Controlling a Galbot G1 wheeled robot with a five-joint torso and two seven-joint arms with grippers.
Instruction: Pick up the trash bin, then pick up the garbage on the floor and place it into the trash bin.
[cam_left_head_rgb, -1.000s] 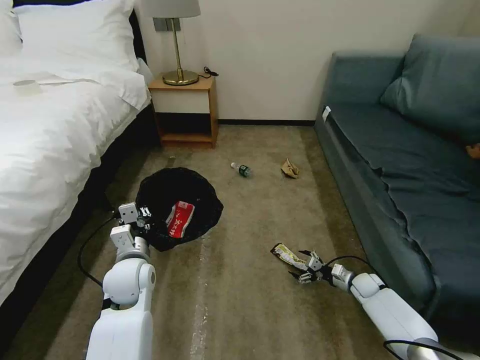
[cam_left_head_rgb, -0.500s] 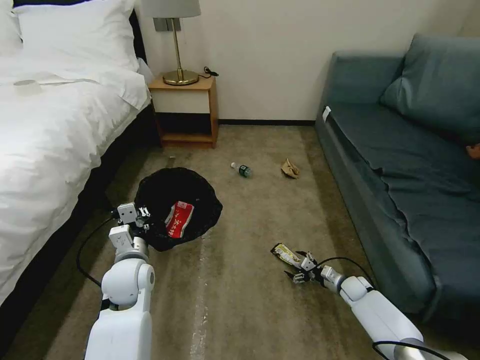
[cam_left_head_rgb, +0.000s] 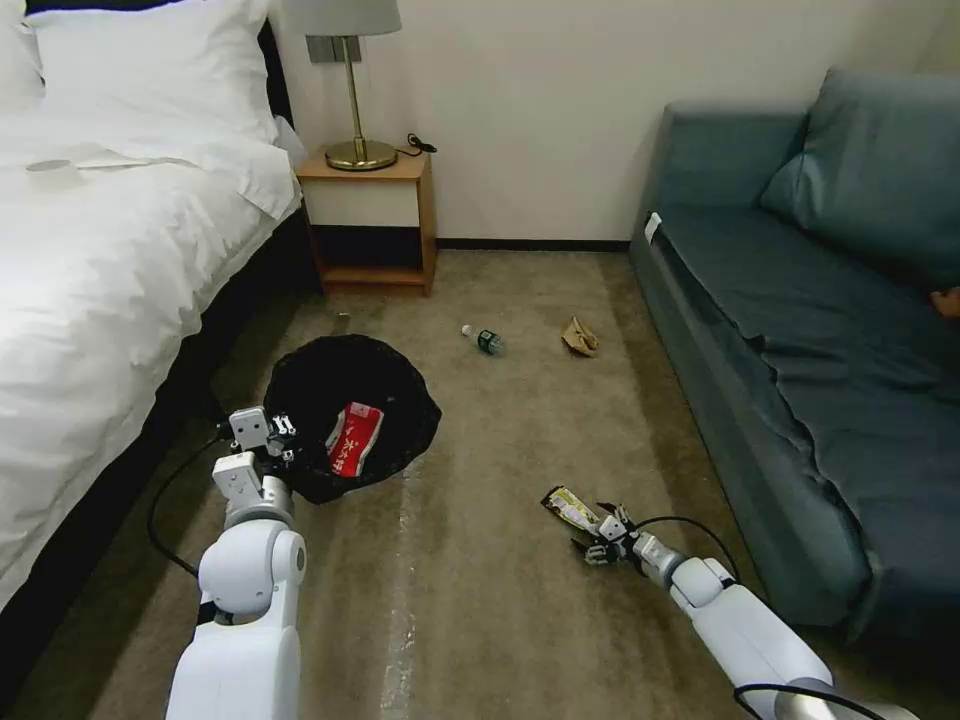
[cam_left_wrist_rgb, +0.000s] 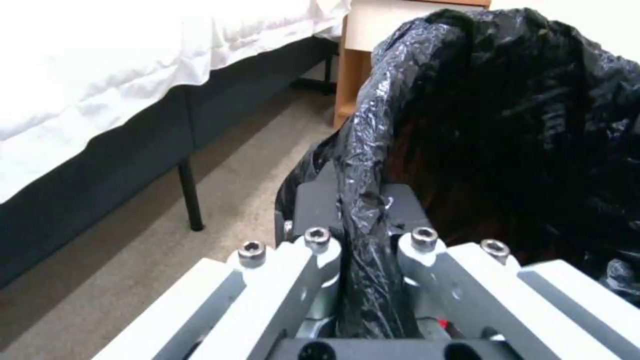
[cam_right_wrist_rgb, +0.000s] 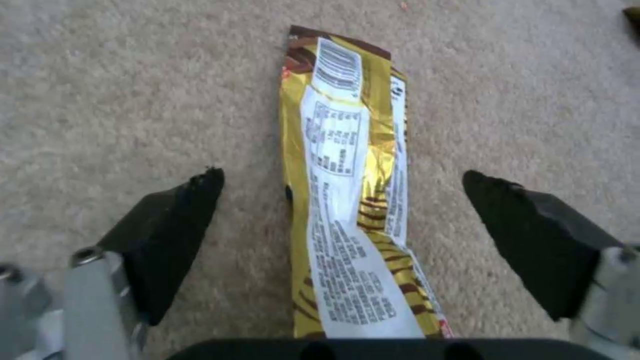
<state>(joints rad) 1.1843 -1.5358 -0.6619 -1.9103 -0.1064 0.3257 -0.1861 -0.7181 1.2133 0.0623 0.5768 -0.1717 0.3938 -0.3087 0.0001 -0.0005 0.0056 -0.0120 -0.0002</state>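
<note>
Two claws: left claw (cam_left_wrist_rgb: 360, 240) clenched on trash bin (cam_left_head_rgb: 400, 385) rim, right claw (cam_right_wrist_rgb: 340, 200) spread astride snack wrapper (cam_right_wrist_rgb: 347, 200).

Soft, even indoor light across the room — the white bed (cam_left_head_rgb: 90, 230) blows out bright at the left, while shadow pools dark beneath its frame. Glare glints on the crinkled black bag (cam_left_wrist_rgb: 373, 165). Up close, the gripper hardware blurs — the carpet (cam_right_wrist_rgb: 133, 90) stays soft.

Red wrapper (cam_left_head_rgb: 354, 439), lying in the trash bin (cam_left_head_rgb: 400, 380): white characters, unreadable.
Gold wrapper (cam_right_wrist_rgb: 347, 200): showing fine print, illegible.
</note>
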